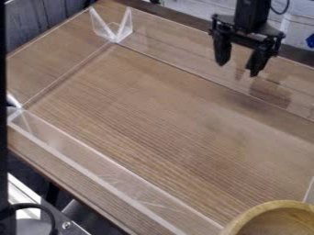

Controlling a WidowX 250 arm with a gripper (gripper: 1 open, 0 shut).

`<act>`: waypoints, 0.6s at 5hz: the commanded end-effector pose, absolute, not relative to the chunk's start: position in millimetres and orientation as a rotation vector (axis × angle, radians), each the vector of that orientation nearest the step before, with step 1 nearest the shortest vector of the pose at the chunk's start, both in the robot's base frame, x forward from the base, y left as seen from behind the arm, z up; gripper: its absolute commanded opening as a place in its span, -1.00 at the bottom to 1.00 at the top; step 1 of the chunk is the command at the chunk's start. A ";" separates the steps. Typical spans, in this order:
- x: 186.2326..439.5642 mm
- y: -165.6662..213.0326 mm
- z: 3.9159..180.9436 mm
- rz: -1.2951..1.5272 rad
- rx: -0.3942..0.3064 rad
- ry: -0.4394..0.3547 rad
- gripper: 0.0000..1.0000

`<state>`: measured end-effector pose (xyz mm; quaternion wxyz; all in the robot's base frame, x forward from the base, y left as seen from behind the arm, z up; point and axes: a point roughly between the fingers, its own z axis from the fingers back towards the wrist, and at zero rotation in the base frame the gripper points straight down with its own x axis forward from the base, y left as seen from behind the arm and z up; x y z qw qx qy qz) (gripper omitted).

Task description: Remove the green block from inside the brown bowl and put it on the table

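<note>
1. The black two-fingered pincer [241, 62] is hanging from the arm at the far right end of the table, its fingers pointing straight down.
2. Its jaws are standing wide apart, with bare space between them; they are gripping nothing.
3. The two dark fingertips [221, 59] are hovering well above the surface, close to the clear plastic wall [185, 61] that is running along the far edge.
4. The large light brown wood-grain tabletop [147, 128] is stretching out from under the pincer toward the near left, where more low clear walls are fencing it in.
5. The round light tan, wood-coloured bowl [273, 220] with its thick smooth rim is sitting well apart from the pincer, down at the near right corner, and only part of its rim is showing at the picture's lower edge.
6. The inside of that bowl is lying mostly out of view, so the green block is not showing from where I am standing, and I cannot say where it is resting.
7. A faint dark reflection of the pincer is lying on the wood just below it.
</note>
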<state>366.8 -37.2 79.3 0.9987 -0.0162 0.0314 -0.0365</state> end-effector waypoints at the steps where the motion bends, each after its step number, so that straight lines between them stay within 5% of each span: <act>1: 373.5 -36.7 91.3 -0.070 -0.032 0.008 1.00; 3: 374.0 -35.4 81.1 -0.060 -0.033 0.011 1.00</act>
